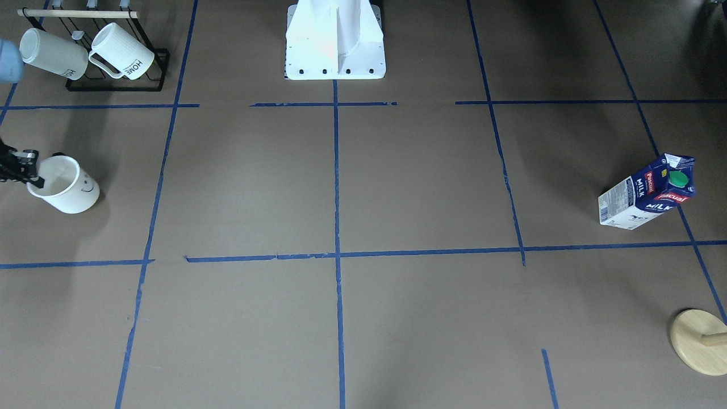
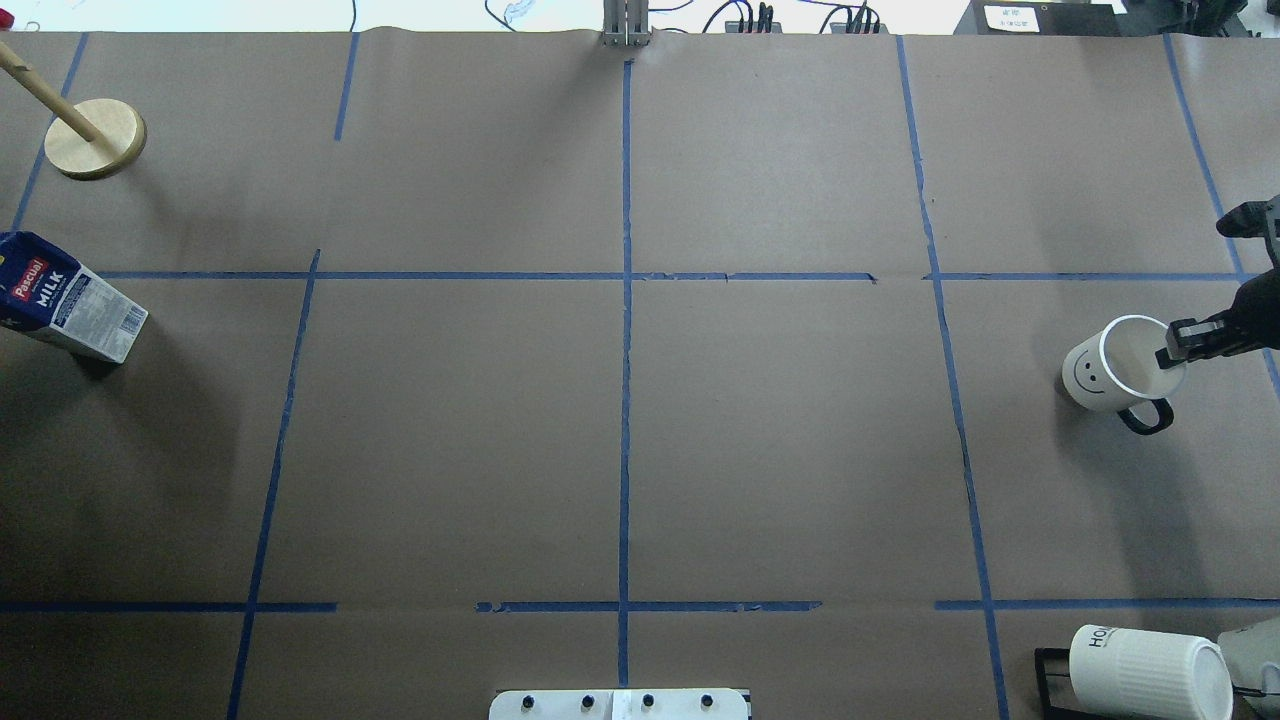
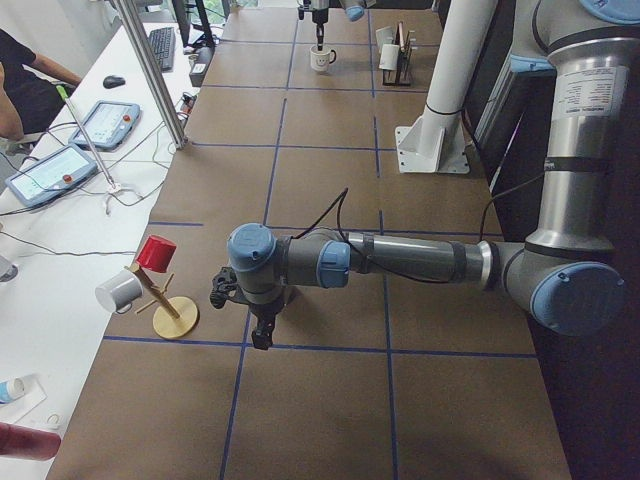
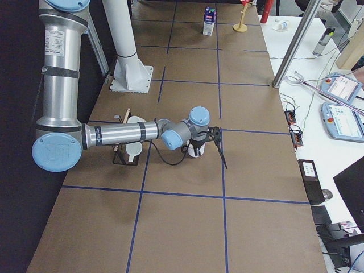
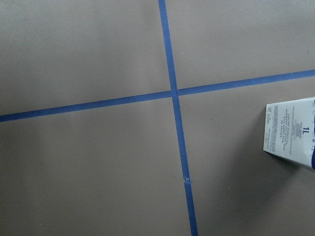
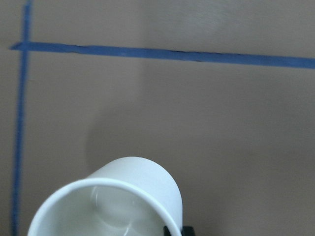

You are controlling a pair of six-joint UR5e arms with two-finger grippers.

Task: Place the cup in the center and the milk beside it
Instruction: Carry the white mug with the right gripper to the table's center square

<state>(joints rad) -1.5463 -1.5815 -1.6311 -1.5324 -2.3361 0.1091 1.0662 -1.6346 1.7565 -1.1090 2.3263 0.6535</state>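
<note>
The white smiley cup [image 1: 68, 187] stands upright on the table at the robot's far right, its black handle showing in the overhead view [image 2: 1105, 365]. My right gripper [image 2: 1172, 352] has its fingers pinched over the cup's rim, one inside and one outside. The right wrist view shows the cup's open mouth [image 6: 113, 206] close below. The milk [image 1: 647, 194] stands upright at the robot's far left and also shows in the overhead view [image 2: 70, 300]. The center [image 2: 625, 440] is bare. My left gripper [image 3: 262, 338] shows only in the left side view, near the milk; I cannot tell if it is open or shut.
A black rack with ribbed "HOME" mugs [image 1: 113, 54] stands at the robot's near right. A wooden peg stand [image 2: 95, 138] is at the far left corner beyond the milk. The white robot base [image 1: 335, 42] is at the table's near edge.
</note>
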